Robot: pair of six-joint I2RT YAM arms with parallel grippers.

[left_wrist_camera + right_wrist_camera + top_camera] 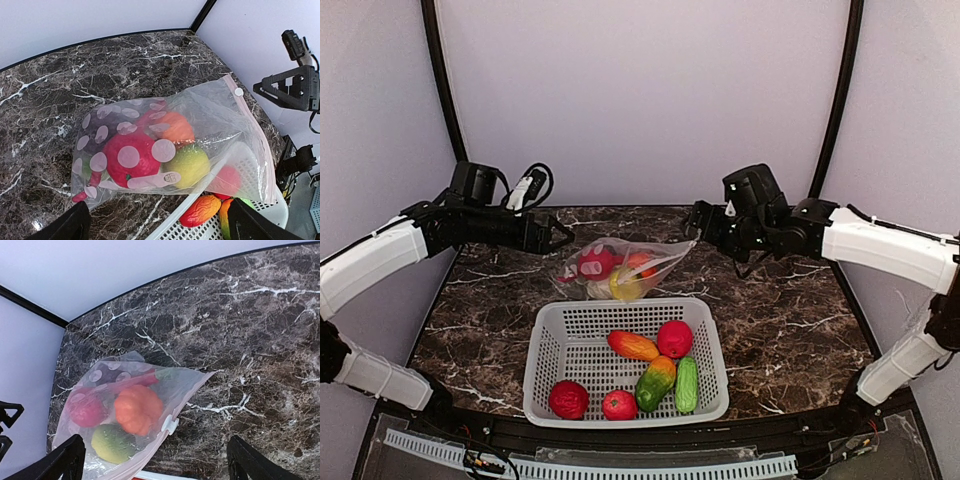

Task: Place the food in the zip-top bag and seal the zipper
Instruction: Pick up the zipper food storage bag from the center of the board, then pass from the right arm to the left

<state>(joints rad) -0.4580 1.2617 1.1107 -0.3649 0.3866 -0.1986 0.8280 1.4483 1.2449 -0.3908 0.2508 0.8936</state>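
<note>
White slotted plastic forms the basket (544, 345) nearest the arm bases on the dark marbled counter (790, 330). It holds six pieces of toy food: a dimpled red fruit (568, 399), a red tomato (619, 404), a green-and-orange piece (655, 383), a green cucumber (687, 384), an orange-red long piece (633, 345) and a round red fruit (674, 339).

Just behind it lies the clear dotted bag (220, 115), one corner overlapping the basket's far rim. Inside are a red fruit (127, 160), an orange one (172, 127), a yellow-green one (187, 165) and something long and pinkish-red. The zipper (252, 135) runs as a pinkish strip along one short edge; whether it is fully sealed I cannot tell.

Farther back, the left arm (485, 225) and right arm (770, 225) flank the bag. Both sets of jaws are spread wide and hold nothing.
</note>
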